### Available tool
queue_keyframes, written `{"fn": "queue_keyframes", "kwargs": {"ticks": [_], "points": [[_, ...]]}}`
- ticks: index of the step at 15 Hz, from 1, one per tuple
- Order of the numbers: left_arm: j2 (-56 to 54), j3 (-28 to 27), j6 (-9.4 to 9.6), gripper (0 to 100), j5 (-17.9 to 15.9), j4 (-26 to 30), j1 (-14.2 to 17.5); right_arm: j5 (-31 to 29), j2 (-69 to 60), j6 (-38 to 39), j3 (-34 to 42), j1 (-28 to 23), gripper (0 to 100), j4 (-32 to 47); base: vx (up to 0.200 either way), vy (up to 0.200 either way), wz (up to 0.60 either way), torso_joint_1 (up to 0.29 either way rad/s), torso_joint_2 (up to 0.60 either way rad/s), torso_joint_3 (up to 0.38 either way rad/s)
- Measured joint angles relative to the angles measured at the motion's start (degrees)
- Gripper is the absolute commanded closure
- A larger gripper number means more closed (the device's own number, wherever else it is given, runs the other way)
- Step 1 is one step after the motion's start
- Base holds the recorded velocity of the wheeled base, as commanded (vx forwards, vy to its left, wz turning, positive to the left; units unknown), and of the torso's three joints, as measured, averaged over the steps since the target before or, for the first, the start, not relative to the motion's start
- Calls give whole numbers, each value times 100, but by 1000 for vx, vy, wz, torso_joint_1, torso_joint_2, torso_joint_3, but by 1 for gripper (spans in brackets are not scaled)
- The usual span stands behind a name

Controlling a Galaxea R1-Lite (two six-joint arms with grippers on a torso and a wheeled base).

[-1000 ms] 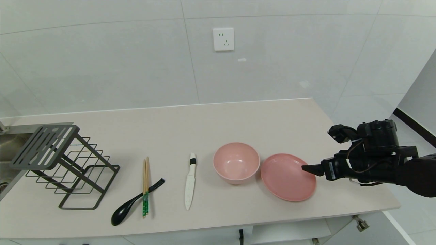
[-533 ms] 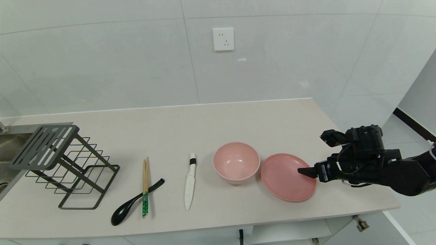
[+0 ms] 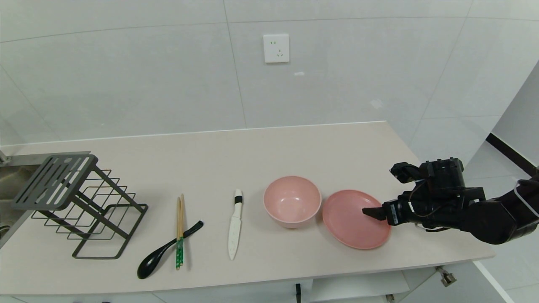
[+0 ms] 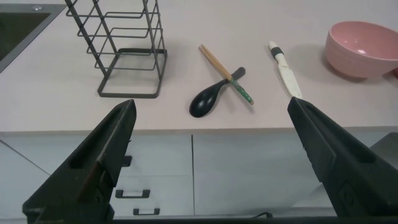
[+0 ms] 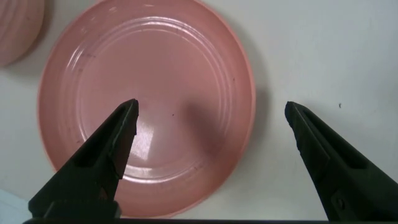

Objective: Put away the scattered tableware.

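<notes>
The left end effector (image 4: 210, 106) hung off the front edge of the desk (image 3: 328, 151), its two fingers spread wide with nothing between them. At the far left corner a sink (image 3: 8, 176) was set into the desk. Just right of it, a dark wire dish rack (image 3: 80, 206) stood near the left end. Next came a black spoon (image 3: 166, 250) near the front edge, bowl end toward that edge, with a pair of wooden chopsticks (image 3: 180, 231) crossing its handle. Right of these, apart from both, lay a white knife (image 3: 235, 225) with a black band on its handle, tip toward the front edge. A pink bowl (image 3: 292, 201) stood upright right of the desk's middle. A pink plate (image 3: 353, 219) lay flat just beside it, toward the front right corner; whether the two rims touched could not be told. The right end effector (image 5: 211, 107) was at the plate's right side, spread wide and gripping nothing. One finger (image 3: 367, 211) was above the plate's inner surface and the other was beyond its right rim, above bare desk. Contact with the plate could not be judged.
</notes>
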State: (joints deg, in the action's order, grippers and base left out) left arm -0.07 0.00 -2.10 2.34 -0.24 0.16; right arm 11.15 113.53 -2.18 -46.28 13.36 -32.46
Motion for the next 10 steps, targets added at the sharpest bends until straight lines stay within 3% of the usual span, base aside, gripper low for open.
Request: {"fn": "queue_keyframes", "kwargs": {"ticks": [10], "points": [[0,0,0,0,0,2,0,-18,400,126,-107,279,0,-172,0,0,0,0,0,0]]}}
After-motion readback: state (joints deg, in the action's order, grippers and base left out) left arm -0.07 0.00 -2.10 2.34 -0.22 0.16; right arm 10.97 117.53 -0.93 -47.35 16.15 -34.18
